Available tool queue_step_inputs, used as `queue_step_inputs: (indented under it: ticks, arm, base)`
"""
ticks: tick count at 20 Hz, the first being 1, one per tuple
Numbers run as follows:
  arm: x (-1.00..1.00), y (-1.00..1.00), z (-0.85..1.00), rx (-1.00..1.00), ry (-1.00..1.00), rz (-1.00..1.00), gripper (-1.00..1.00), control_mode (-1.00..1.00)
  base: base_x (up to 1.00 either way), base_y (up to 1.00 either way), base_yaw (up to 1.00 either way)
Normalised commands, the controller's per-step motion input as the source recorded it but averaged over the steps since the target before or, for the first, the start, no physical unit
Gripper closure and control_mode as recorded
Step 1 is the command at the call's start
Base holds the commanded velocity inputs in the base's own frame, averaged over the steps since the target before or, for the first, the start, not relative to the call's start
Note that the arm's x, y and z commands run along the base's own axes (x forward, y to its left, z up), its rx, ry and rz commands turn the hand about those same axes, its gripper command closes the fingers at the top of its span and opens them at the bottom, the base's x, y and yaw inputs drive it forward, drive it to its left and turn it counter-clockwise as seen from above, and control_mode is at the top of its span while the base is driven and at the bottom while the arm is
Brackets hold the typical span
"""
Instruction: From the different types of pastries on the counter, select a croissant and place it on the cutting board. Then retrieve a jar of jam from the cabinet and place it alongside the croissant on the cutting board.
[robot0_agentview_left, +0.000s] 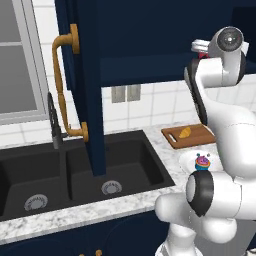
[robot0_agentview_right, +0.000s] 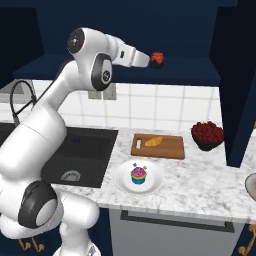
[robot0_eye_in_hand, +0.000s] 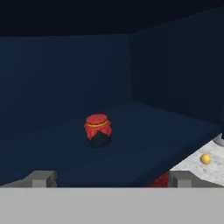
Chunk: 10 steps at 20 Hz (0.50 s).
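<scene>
A small red jar of jam (robot0_eye_in_hand: 98, 129) stands upright on the shelf of the dark navy cabinet (robot0_eye_in_hand: 144, 144). It shows as a red spot (robot0_agentview_right: 158, 59) just past my hand in the right base view. My gripper (robot0_eye_in_hand: 111, 179) is open, fingertips (robot0_eye_in_hand: 41, 178) wide apart and short of the jar, holding nothing. In the right base view the gripper (robot0_agentview_right: 149, 60) reaches in at shelf height. The golden croissant (robot0_agentview_right: 154, 141) lies on the wooden cutting board (robot0_agentview_right: 172, 148) on the marble counter (robot0_agentview_right: 200, 180), also seen as croissant (robot0_agentview_left: 185, 132) on board (robot0_agentview_left: 200, 134).
The open cabinet door (robot0_agentview_left: 87, 85) with its brass handle (robot0_agentview_left: 60, 85) hangs over the black sink (robot0_agentview_left: 115, 165). A second open door (robot0_agentview_right: 240, 100) stands at the right. A cupcake (robot0_agentview_right: 139, 175) sits on a white plate (robot0_agentview_right: 152, 186). A bowl of berries (robot0_agentview_right: 206, 134) is beside the board.
</scene>
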Motion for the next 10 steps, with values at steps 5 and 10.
queue_step_inputs:
  ticks: [5,10]
  arm:
    - [0.34,-0.05,0.07,0.10,0.05,0.00,-1.00,-1.00]
    - [0.38,-0.05,0.06,0.07,0.01,-0.01,-1.00,-1.00]
  base:
    - [0.00,0.00,0.00]
    - [0.00,0.00,0.00]
